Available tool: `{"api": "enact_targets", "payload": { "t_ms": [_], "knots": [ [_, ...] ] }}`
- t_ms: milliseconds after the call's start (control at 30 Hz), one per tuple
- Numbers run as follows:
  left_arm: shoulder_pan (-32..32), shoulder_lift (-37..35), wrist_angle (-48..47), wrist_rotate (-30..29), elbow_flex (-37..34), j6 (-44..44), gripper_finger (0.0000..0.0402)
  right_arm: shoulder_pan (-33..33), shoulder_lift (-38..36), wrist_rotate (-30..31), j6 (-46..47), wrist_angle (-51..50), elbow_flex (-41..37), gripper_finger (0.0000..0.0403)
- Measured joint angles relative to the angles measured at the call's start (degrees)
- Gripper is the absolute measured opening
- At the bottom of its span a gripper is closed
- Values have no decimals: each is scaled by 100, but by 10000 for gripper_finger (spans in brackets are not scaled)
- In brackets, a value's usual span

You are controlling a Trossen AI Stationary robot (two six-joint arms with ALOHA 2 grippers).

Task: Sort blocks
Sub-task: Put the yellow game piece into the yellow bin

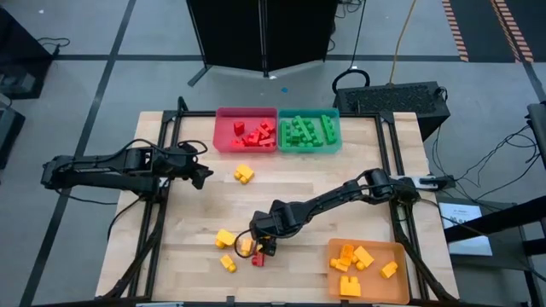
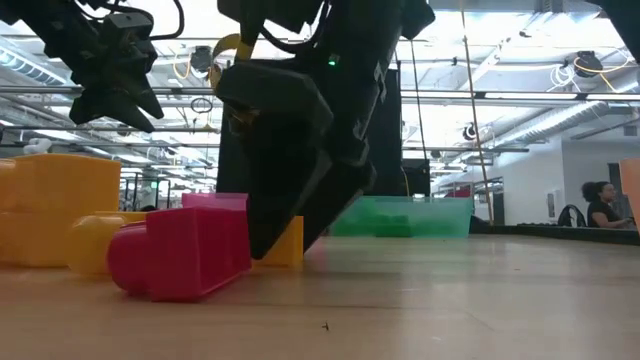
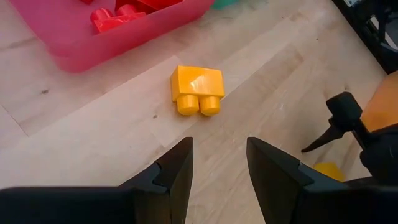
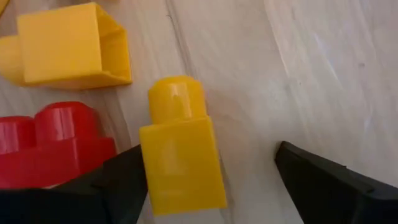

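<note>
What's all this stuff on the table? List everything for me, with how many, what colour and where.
Red plastic tray: one, far edge, holding several red studded bricks.
Teal plastic tray: one, beside the red tray, holding green studded bricks.
Orange plastic tray: one, near right corner, holding about five yellow studded bricks.
Loose yellow bricks: one mid-table; about four more near the front.
Loose red brick: one, near the front.
Wooden table: one.
Person: one, seated in the background.
Left gripper: jaws open, raised to the left of the lone yellow brick.
Right gripper: jaws open around a yellow brick.
</note>
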Motion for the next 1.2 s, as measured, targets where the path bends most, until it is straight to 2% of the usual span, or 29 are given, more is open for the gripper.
{"api": "enact_targets", "payload": {
  "t_ms": [133, 300, 467, 600, 800, 1000, 1200],
  "knots": [
    [0, 0, 0, -26, 0, 16, 153, -170, 14, -84, -73, 215, -9, 256],
    [0, 0, -2, -31, 0, 29, 153, -308, -19, -219, -138, 135, -7, 107],
    [0, 0, -2, -33, 0, 50, 153, -317, -272, -346, -171, -305, -18, 110],
    [0, 0, -9, -35, 0, 50, 153, -187, -793, -349, 68, -924, -15, 110],
    [0, 0, -11, -35, 0, 12, 153, 556, -1973, -386, 885, -2567, -9, 110],
    [0, 2, -4, -36, 0, 6, 153, 1898, -2776, -404, 3252, -4368, -3, 110],
    [0, 1, -1, -35, 0, -5, 153, 3384, -2876, -607, 5815, -4661, -7, 110]
  ]
}}
